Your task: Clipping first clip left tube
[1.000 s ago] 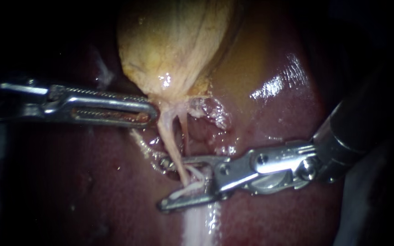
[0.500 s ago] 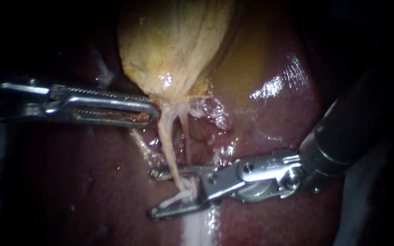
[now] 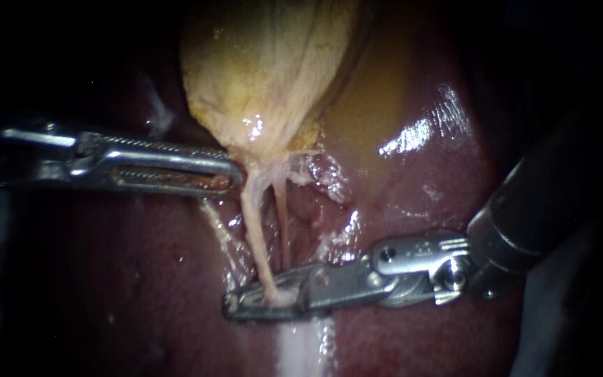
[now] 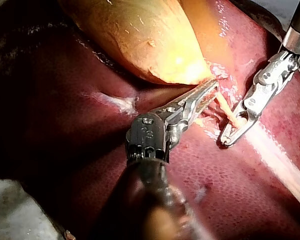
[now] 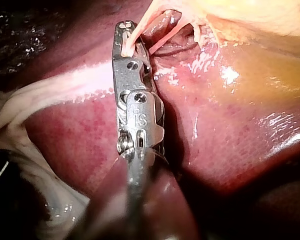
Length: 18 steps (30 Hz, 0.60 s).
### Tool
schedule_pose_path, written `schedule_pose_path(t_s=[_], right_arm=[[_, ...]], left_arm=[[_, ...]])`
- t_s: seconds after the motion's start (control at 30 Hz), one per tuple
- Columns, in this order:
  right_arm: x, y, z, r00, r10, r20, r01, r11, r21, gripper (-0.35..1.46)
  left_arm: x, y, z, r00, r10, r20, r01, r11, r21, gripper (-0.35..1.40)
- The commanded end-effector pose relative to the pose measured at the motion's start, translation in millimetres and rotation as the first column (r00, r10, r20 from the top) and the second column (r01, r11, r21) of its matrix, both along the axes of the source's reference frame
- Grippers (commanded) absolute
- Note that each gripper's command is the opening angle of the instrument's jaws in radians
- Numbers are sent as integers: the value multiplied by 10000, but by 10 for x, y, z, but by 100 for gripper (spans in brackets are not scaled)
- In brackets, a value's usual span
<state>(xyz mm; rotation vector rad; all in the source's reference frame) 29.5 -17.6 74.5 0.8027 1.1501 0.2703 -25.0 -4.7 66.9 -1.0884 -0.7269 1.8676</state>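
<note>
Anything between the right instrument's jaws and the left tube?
A white clip. The slender silver right instrument has its jaws shut on the clip around the thin pale left tube, below the yellowish gallbladder.

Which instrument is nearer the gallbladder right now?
Left. The left instrument reaches the narrow end of the gallbladder; the right instrument is farther off, its jaws shut on a white clip around the left tube.
</note>
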Motion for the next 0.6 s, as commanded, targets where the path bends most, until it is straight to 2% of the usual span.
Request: schedule_pose_path(t_s=[0.03,0.17,0.6], right_arm=[[-1,0,1,10000,46,31,-46,10000,-43,-35],[-4,4,2,9997,201,108,-200,9998,-96,-35],[-6,2,4,9995,134,287,-131,9999,-108,-35]], left_arm=[[0,0,0,10000,0,5,0,10000,5,-35],[0,0,1,10000,2,7,-2,10000,5,-35],[1,1,2,10000,7,11,-7,10000,5,-35]])
